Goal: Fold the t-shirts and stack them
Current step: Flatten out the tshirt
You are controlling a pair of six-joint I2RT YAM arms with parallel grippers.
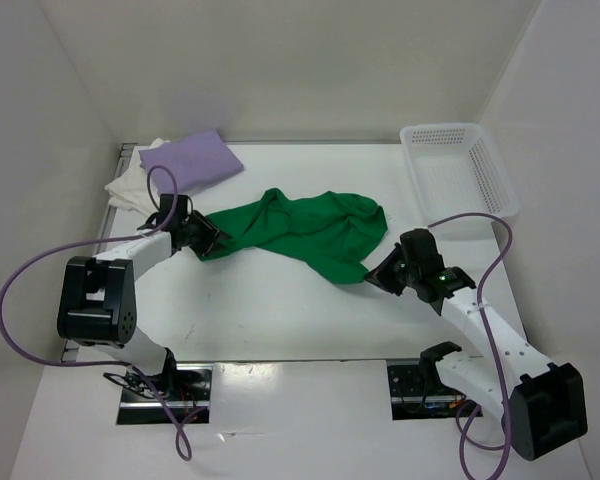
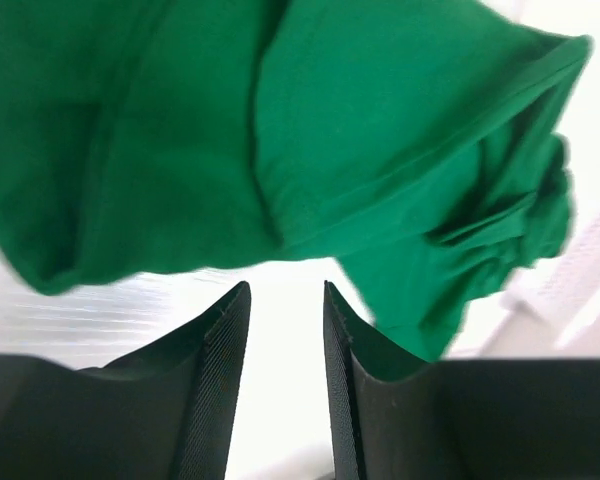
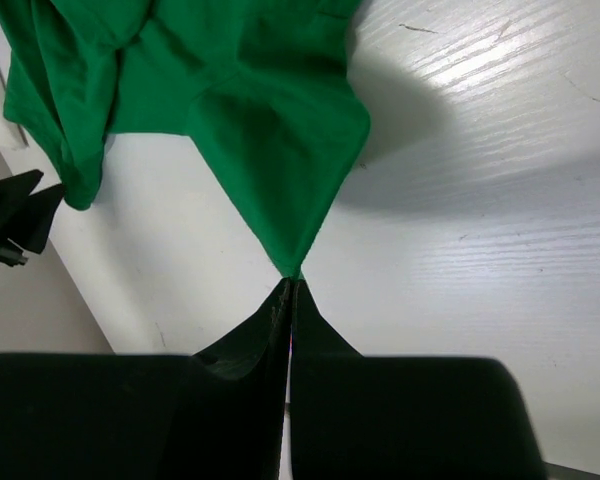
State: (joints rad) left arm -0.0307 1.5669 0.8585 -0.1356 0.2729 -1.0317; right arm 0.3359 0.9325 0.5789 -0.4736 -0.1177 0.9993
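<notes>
Green t-shirt (image 1: 300, 232) lies crumpled left of the white basket (image 1: 458, 135), its corner pinched in the right gripper (image 3: 292, 283) while the left gripper (image 2: 285, 292) gapes empty, and only the lavender t-shirt (image 1: 190, 160) (atop a white garment (image 1: 128, 186), farther left) looks folded.

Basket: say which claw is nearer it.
Right. The right claw sits front-left of the basket, pinching the green shirt; the left claw is far across the table at the shirt's other end.

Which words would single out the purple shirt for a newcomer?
Start at the table's far left corner, beyond the left gripper. The purple shirt lies there atop a white garment. Unlike the crumpled green shirt mid-table, it is lavender and flat.
</notes>
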